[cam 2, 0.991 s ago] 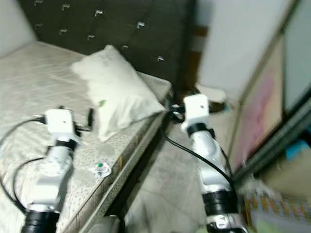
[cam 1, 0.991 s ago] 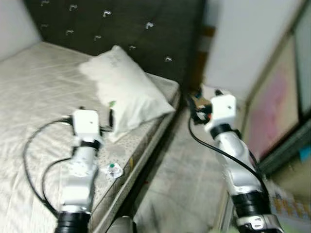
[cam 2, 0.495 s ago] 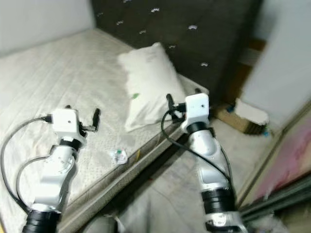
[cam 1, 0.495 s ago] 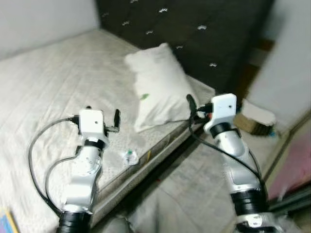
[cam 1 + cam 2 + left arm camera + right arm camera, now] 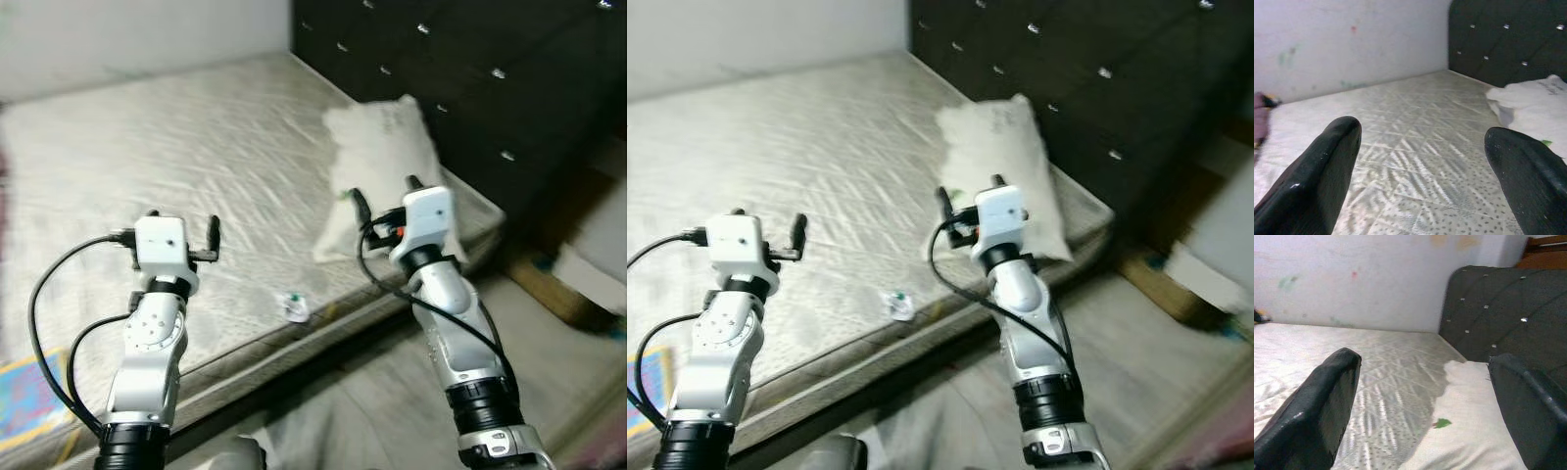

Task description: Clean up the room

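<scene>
— How far along am I?

— Barely started, I'd say. Both hands are empty: left hand (image 5: pixel 213 238) and right hand (image 5: pixel 384 209) hover above the bed (image 5: pixel 176 147) with fingers spread wide.

— What's left?

— A small crumpled wrapper (image 5: pixel 293 305), clear with a green spot, lies on the bed near its edge, well short of the white pillow (image 5: pixel 387 162).

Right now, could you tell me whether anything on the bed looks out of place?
A small crumpled wrapper lies on the bare mattress near its edge, like litter. The white pillow sits askew by the headboard.
</scene>
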Available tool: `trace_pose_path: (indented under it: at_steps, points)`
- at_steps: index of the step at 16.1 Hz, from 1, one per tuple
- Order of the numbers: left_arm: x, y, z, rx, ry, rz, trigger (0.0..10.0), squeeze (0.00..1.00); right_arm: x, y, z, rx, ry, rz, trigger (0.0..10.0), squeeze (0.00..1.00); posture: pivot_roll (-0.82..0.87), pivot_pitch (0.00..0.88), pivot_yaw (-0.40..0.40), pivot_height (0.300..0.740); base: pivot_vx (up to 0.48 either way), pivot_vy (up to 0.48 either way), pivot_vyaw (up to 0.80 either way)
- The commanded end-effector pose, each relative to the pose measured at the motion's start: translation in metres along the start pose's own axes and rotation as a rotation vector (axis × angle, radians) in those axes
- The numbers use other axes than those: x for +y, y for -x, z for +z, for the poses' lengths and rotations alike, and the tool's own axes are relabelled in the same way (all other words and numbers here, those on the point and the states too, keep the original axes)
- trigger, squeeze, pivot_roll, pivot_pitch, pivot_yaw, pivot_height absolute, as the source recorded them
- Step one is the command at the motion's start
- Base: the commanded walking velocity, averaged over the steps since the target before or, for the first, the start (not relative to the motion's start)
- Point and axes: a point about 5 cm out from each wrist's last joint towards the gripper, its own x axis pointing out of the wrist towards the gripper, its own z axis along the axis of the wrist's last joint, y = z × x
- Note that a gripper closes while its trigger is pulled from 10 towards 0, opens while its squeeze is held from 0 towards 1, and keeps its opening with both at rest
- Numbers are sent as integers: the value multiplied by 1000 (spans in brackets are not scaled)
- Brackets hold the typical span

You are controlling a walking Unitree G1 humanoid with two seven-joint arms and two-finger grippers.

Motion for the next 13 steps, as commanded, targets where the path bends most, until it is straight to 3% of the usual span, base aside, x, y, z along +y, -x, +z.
trace_pose_path:
  at_steps: [1, 8, 13]
  points:
    - [-6, 0, 0, -1, 4, -26, 10000, 0, -9, 1, 1, -4, 7, -19, 10000, 0, 60, 0, -47, 740, 0, 0, 800]
    - [-6, 0, 1, -8, 10, -30, 10000, 0, -8, 1, 1, -12, -11, -16, 10000, 0, 59, 0, -45, 740, 0, 0, 800]
    - [-6, 0, 2, -13, 22, -48, 10000, 0, -9, 2, 1, -15, -32, -24, 10000, 0, 57, 0, -45, 740, 0, 0, 0]
